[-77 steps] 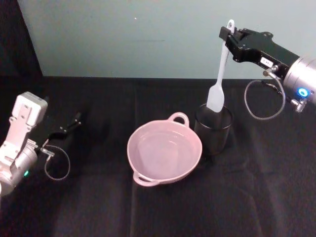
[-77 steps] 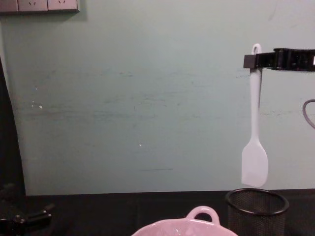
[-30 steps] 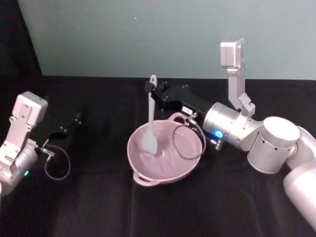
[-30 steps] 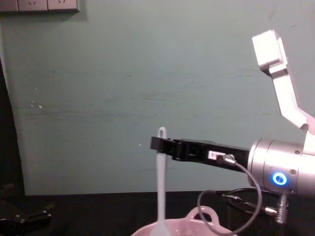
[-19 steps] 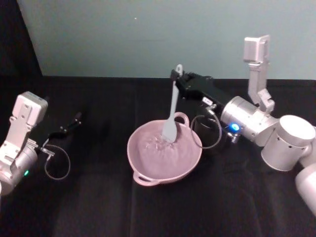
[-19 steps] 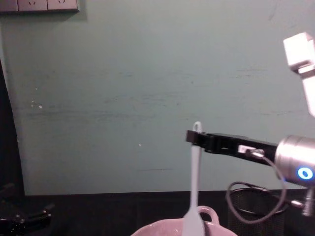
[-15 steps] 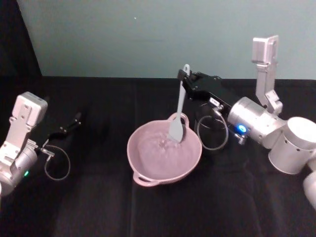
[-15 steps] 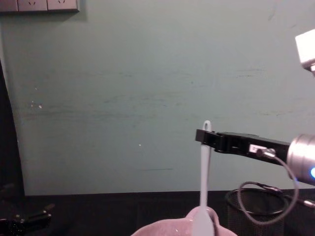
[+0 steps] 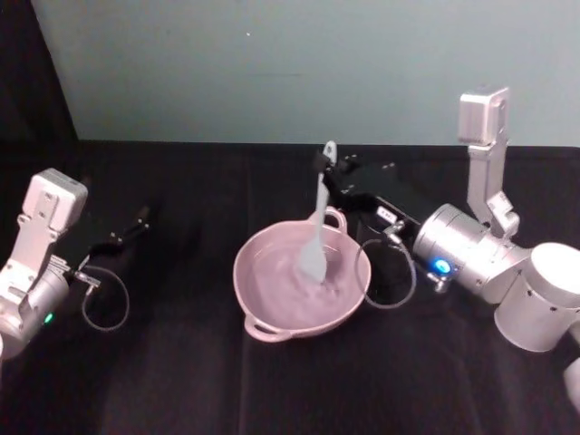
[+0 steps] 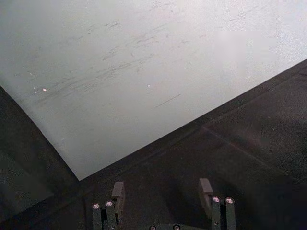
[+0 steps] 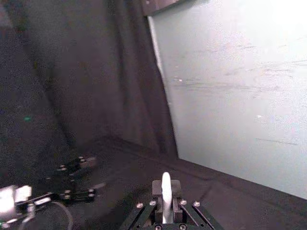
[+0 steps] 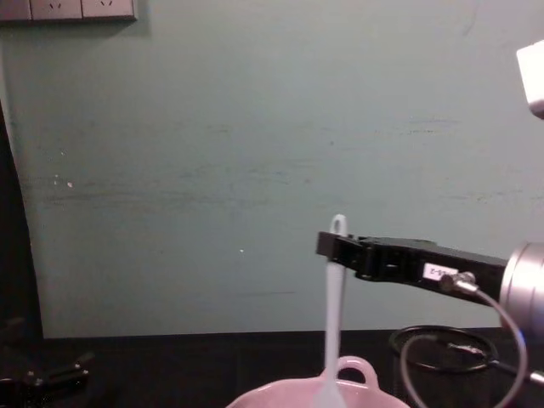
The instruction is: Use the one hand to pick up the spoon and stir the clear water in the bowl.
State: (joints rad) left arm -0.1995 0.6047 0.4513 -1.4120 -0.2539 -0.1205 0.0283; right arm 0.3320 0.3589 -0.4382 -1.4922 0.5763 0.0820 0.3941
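My right gripper [image 9: 324, 164] is shut on the top of the white spoon [image 9: 319, 210], just under the hole in its handle. The spoon hangs almost upright, its flat blade dipped in the water of the pale pink bowl [image 9: 243, 292] at the table's middle. From the chest view the spoon [image 12: 332, 314] drops from the right gripper [image 12: 328, 246] down in front of the bowl's far rim. The handle end [image 11: 166, 188] sits between the jaws in the right wrist view. My left gripper [image 9: 139, 218] rests open at the far left, its fingers [image 10: 117, 190] apart.
A black wire-mesh cup [image 12: 399, 361] stands just right of the bowl, partly behind my right arm and its grey cable [image 9: 391, 281]. A black cloth [image 9: 181, 381] covers the table. A teal wall [image 9: 272, 63] closes off the back.
The spoon was lifted out of the mesh cup and lowered into the bowl. It swept from the bowl's left to its far right side, then back toward the middle.
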